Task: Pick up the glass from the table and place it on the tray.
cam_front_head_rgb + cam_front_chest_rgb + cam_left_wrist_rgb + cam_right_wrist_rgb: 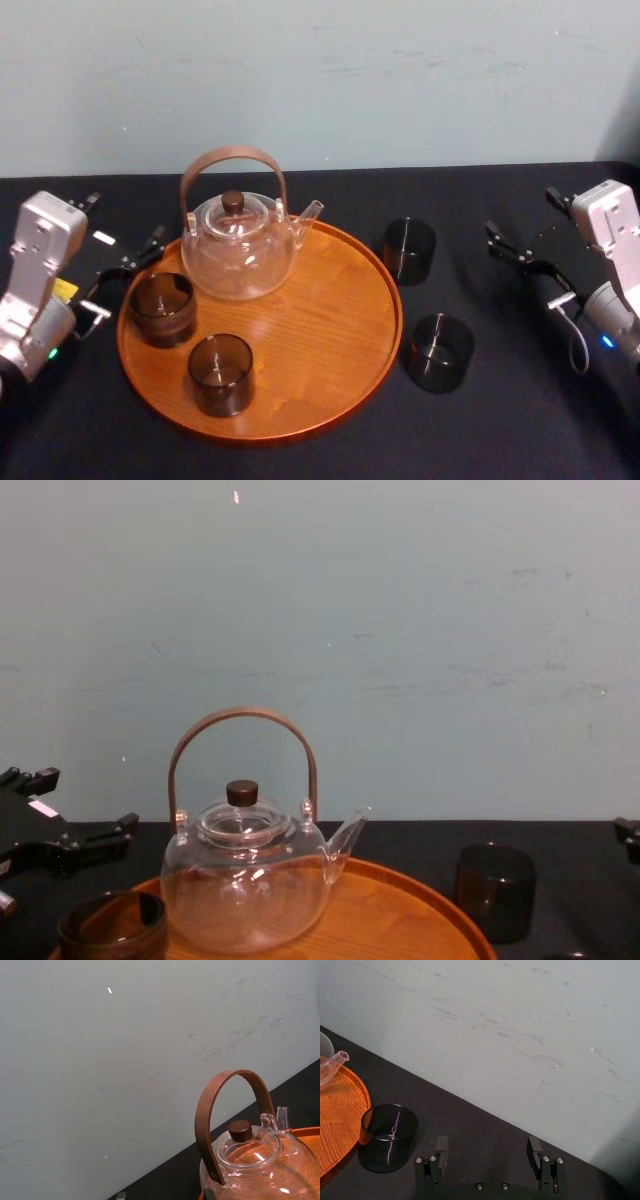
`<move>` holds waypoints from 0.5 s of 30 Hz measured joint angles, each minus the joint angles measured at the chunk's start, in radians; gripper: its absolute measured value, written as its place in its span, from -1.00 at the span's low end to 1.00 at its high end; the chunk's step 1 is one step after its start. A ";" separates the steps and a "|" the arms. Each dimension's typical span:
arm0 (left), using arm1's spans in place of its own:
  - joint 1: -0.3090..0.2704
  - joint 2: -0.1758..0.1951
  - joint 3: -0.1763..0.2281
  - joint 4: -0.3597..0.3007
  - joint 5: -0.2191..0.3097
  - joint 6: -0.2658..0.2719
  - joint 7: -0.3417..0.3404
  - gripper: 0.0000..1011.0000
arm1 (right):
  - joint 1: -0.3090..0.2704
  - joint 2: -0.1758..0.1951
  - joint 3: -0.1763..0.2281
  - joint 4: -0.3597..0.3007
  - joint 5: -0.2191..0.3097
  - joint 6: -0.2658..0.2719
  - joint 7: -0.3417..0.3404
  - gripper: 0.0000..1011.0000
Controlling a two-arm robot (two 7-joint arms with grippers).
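Two dark smoky glasses stand on the black table to the right of the tray, a far glass point(409, 250) point(389, 1137) point(494, 890) and a near glass point(437, 352). The round orange-brown wooden tray point(320, 320) point(340, 1110) point(400, 910) carries a glass teapot point(238, 245) point(250, 1160) point(245, 880) and two more glasses, one point(162, 308) by the tray's left rim and one point(221, 374) near its front. My right gripper point(520, 268) point(487, 1147) hangs open right of the table glasses, empty. My left gripper point(130, 272) is open at the tray's left edge, holding nothing.
A pale wall rises straight behind the table's back edge. The teapot has a tall brown hoop handle point(233, 165) point(240, 730), and its spout point(308, 215) points toward the far glass. Bare black tabletop point(520, 400) lies in front of the right arm.
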 joint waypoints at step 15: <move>0.000 0.000 0.000 0.000 0.000 0.000 0.000 0.98 | 0.000 0.000 0.000 0.000 0.000 0.000 0.000 0.98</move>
